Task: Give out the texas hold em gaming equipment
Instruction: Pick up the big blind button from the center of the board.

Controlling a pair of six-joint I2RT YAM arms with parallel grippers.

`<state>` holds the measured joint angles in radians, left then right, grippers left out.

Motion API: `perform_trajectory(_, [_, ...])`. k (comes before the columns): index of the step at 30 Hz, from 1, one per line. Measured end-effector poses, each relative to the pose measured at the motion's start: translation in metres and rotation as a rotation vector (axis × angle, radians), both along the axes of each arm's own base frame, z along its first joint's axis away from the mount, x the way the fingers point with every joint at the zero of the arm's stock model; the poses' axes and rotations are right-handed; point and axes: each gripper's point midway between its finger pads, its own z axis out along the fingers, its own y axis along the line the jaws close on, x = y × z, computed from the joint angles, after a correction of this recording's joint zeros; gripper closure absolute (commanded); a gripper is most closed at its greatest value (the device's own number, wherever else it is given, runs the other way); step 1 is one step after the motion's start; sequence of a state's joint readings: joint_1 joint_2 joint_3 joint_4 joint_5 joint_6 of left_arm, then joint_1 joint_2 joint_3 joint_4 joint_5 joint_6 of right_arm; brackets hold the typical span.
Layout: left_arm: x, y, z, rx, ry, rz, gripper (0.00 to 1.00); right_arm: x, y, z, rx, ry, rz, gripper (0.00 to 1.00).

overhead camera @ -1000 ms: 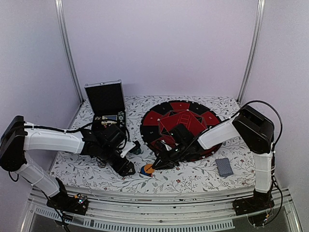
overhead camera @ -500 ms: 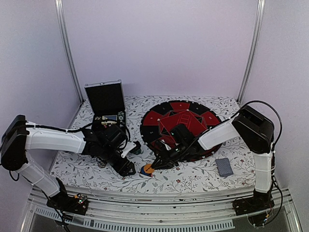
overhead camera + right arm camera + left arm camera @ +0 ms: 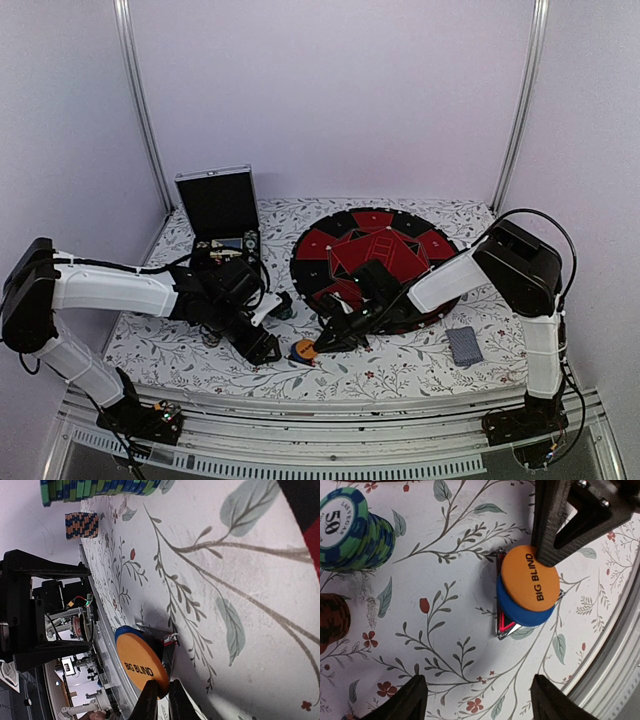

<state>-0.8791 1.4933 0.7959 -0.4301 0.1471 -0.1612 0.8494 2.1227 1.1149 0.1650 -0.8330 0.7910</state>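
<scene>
An orange "BIG BLIND" button (image 3: 530, 580) lies on a blue button (image 3: 520, 614), and both lie on a small red-black triangle (image 3: 506, 626) on the floral cloth near the front edge. The stack shows in the top view (image 3: 303, 350). My right gripper (image 3: 322, 342) is closing at the orange button's (image 3: 140, 662) rim, fingertips (image 3: 148, 700) not yet together. My left gripper (image 3: 480, 700) is open and empty, just left of the stack. A teal chip stack (image 3: 352, 530) and a brown chip stack (image 3: 332, 622) stand beside it.
The round red-and-black mat (image 3: 375, 255) lies behind the right arm. The open silver-edged case (image 3: 218, 205) stands at the back left. A grey-blue card deck (image 3: 464, 345) lies at the front right. The table's metal front rail (image 3: 615, 670) runs close to the buttons.
Almost nothing; my right gripper and the orange button have edged slightly to the left. The left arm has held still.
</scene>
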Motion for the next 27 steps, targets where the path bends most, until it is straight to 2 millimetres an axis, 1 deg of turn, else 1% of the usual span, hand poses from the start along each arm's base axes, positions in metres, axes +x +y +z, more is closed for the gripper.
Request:
perform_trajectory(2, [0.000, 0.000, 0.000, 0.000, 0.000, 0.000, 0.26, -0.001, 0.000, 0.001, 0.005, 0.004, 0.003, 0.95])
perform_trajectory(5, [0.000, 0.000, 0.000, 0.000, 0.000, 0.000, 0.26, -0.001, 0.002, 0.003, 0.018, 0.002, 0.009, 0.96])
perform_trajectory(12, [-0.001, 0.000, 0.000, -0.001, 0.001, -0.006, 0.26, -0.003, 0.000, 0.004, 0.022, 0.001, 0.012, 0.98])
perform_trajectory(16, [-0.003, -0.003, 0.003, -0.017, 0.007, -0.020, 0.26, -0.004, -0.002, 0.011, 0.029, -0.008, 0.014, 0.98])
perform_trajectory(17, [-0.003, -0.004, 0.004, -0.025, 0.007, -0.024, 0.26, -0.004, -0.001, 0.020, 0.043, -0.023, 0.016, 0.98])
perform_trajectory(18, [-0.004, -0.008, 0.012, -0.059, 0.002, -0.033, 0.26, -0.004, -0.001, 0.021, 0.044, -0.023, 0.016, 0.98])
perform_trajectory(22, [-0.005, -0.018, 0.030, -0.144, -0.002, -0.055, 0.26, -0.003, 0.000, 0.030, 0.061, -0.041, 0.020, 0.98])
perform_trajectory(27, [-0.006, -0.027, 0.047, -0.242, 0.017, -0.073, 0.26, -0.004, 0.000, 0.034, 0.068, -0.054, 0.028, 0.98])
